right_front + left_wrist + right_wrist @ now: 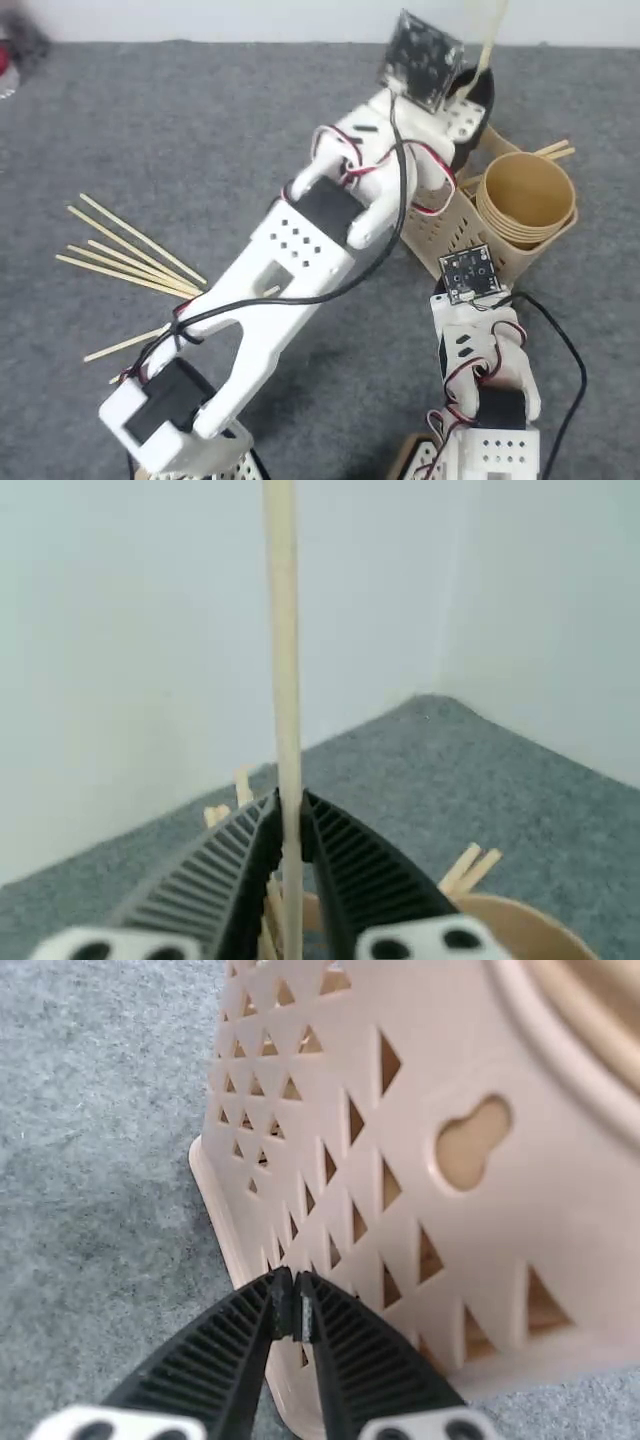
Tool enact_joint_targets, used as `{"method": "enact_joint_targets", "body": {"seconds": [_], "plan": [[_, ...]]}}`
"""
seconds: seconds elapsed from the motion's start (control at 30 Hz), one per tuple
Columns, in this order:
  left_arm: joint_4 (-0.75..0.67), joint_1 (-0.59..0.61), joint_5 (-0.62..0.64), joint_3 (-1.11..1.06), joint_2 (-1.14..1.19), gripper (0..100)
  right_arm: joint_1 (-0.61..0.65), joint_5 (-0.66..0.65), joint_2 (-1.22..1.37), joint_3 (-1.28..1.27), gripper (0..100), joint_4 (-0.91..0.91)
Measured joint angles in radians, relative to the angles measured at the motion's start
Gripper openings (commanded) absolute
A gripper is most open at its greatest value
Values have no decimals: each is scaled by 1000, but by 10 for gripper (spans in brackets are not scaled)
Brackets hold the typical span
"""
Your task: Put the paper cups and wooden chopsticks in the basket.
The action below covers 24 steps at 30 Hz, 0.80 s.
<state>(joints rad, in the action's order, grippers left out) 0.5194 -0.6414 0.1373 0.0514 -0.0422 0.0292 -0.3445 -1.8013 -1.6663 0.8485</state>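
My left gripper (290, 842) is shut on one wooden chopstick (282, 630), held upright above the basket (440, 235); from above, this gripper (477, 88) is over the basket's far end. A stack of paper cups (527, 195) sits in the basket, with a couple of chopsticks (555, 151) behind it. Several more chopsticks (130, 258) lie fanned on the grey carpet at the left. My right gripper (288, 1305) is shut on nothing, its tips right at the foot of the basket wall (400, 1160).
The left arm (290, 260) stretches diagonally across the middle of the table. The right arm (485, 350) stands just in front of the basket. A white wall borders the carpet at the back.
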Motion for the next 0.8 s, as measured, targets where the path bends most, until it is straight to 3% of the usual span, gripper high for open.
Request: {"method": "enact_joint_targets", "body": {"seconds": [0.23,0.47,0.67,0.8], "plan": [[-15,31,0,-26,0,206,0,0,0,0,8,0],[81,26,86,-25,0,224,0,0,0,0,8,0],[325,72,150,80,-41,224,0,0,0,0,8,0],[511,195,209,130,-163,224,0,0,0,0,8,0]]}}
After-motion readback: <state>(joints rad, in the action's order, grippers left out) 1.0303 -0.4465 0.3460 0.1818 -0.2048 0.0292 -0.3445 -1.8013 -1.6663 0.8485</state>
